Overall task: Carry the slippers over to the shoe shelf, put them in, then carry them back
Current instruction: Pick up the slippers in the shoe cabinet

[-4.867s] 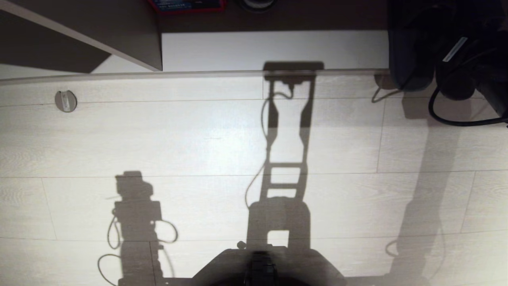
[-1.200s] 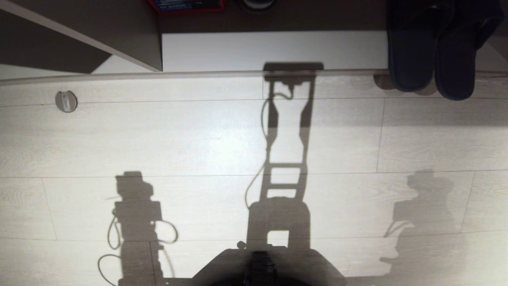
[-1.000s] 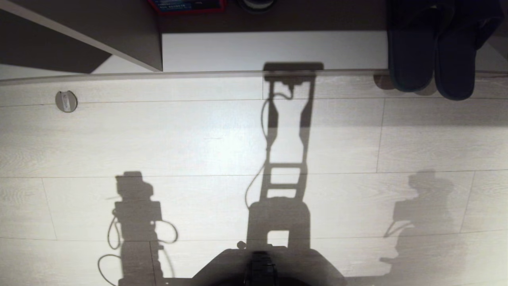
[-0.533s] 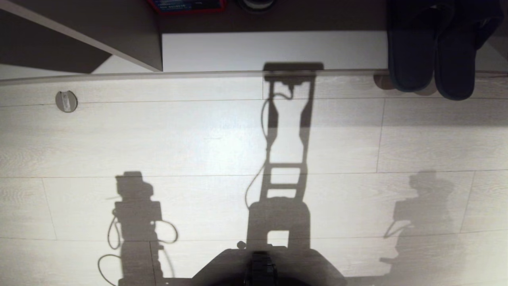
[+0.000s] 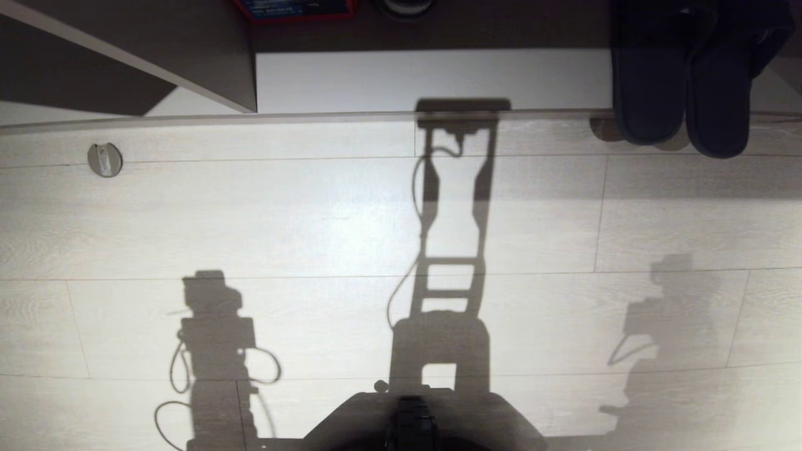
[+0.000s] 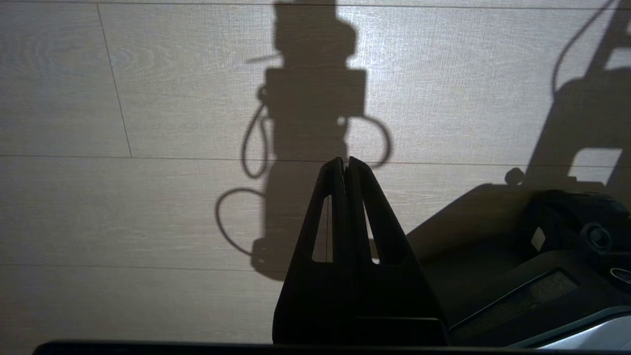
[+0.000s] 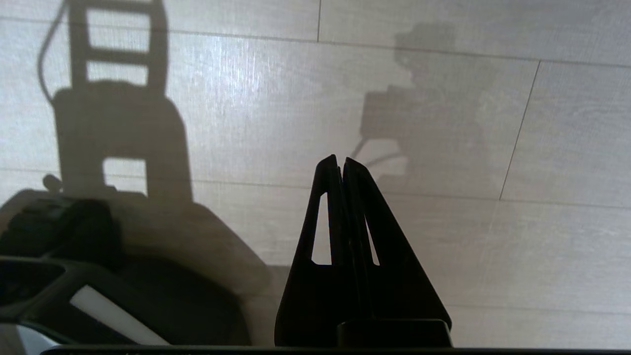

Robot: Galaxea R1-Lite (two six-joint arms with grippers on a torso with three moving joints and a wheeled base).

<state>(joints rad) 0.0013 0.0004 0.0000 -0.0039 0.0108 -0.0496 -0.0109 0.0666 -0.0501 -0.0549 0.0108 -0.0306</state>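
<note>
The slippers (image 5: 683,88) lie side by side at the right end of the shoe shelf (image 5: 432,78), toes deep in shadow and heels overhanging the plank's front edge above the floor (image 5: 313,219). The putting-in looks done; bringing them back is left. Farther left the plank is bare, and a red-edged box (image 5: 294,9) sits behind it. Neither arm holds anything — left gripper (image 6: 343,161) and right gripper (image 7: 340,160) hang above the floor, jaws pressed together.

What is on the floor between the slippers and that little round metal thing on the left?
Nothing solid: in the head view, only bare floor and the robot's shadow lie between the slippers and the round metal fitting.
</note>
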